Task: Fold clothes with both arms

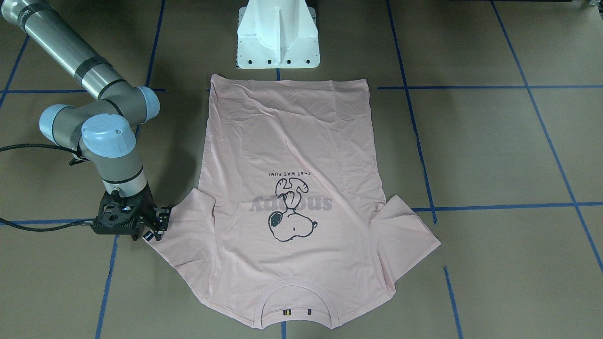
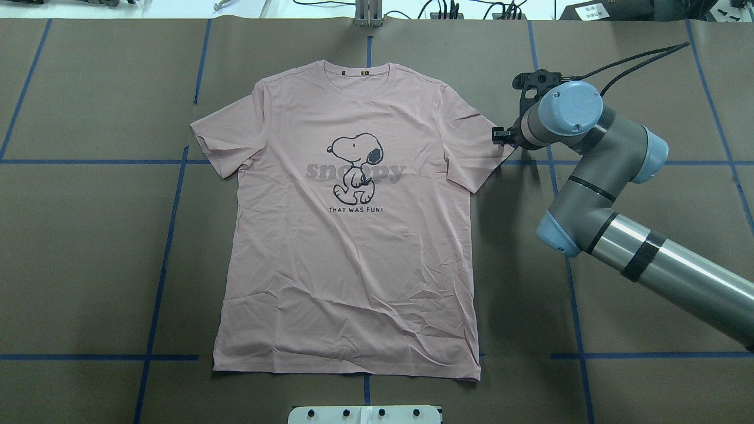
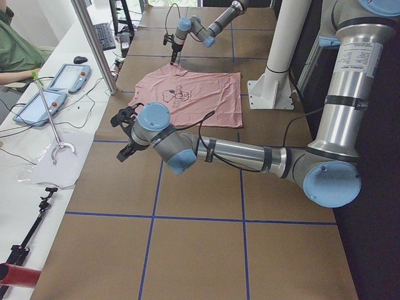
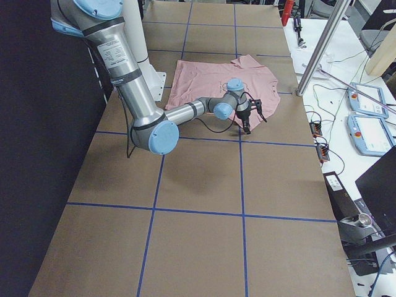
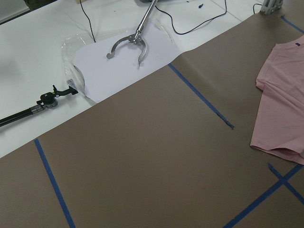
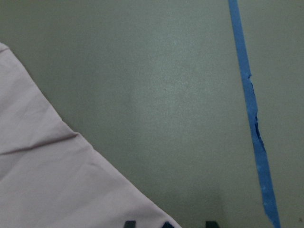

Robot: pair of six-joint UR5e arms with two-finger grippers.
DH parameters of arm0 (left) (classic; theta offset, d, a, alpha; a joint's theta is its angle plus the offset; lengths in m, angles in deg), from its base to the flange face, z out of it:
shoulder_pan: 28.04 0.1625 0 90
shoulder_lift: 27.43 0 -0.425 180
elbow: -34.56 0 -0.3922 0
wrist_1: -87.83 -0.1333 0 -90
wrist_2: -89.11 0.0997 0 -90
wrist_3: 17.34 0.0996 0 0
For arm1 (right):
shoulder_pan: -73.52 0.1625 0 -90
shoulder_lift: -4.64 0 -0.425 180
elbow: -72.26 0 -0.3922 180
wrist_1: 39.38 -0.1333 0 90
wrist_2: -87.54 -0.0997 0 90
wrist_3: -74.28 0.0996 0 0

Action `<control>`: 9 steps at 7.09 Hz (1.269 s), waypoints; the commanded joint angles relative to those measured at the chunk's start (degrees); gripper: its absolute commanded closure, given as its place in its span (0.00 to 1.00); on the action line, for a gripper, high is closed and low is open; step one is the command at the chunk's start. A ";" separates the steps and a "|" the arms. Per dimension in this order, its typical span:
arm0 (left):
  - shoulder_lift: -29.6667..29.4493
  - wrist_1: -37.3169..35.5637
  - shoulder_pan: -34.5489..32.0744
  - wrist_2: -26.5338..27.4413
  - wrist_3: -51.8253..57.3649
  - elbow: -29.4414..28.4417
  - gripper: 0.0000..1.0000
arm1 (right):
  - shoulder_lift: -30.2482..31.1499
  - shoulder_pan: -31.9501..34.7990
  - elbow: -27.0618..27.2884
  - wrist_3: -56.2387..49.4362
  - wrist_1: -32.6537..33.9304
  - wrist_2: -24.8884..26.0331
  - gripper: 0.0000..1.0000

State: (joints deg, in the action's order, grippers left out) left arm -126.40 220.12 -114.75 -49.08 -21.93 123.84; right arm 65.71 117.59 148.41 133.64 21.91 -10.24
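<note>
Right gripper (image 1: 157, 225): fingers were spread, the T-shirt (image 1: 292, 155) sleeve edge lying between them. Left gripper (image 3: 127, 132) stood well apart from it; its fingers' state could not be told.

The T-shirt (image 2: 353, 282) is coloured pale pink and printed with a black-outlined dog (image 2: 355, 154) over grey lettering (image 2: 318, 172). The table (image 2: 88, 247) is covered in brown and gridded with blue tape (image 2: 171, 235). The right arm (image 2: 665, 262) is finished silver-grey with light blue caps (image 2: 570, 107); the right gripper (image 1: 156, 225) is black, the pedestal (image 1: 278, 37) white.
</note>
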 commanded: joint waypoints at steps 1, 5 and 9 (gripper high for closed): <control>0.09 0.07 -0.04 0.02 0.11 0.19 0.00 | -0.15 -0.04 -1.35 2.14 -1.70 0.13 0.84; 0.09 -0.02 -0.04 0.02 0.02 0.19 0.00 | -2.18 0.05 1.00 5.50 -0.30 -0.22 1.00; 0.09 -0.02 0.05 -0.07 -0.42 0.11 0.00 | -17.68 -5.73 -0.59 16.27 20.35 7.50 1.00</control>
State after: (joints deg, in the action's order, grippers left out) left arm -126.31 220.10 -114.73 -49.07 -22.25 124.02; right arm 54.41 114.42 152.71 145.62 39.41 -5.40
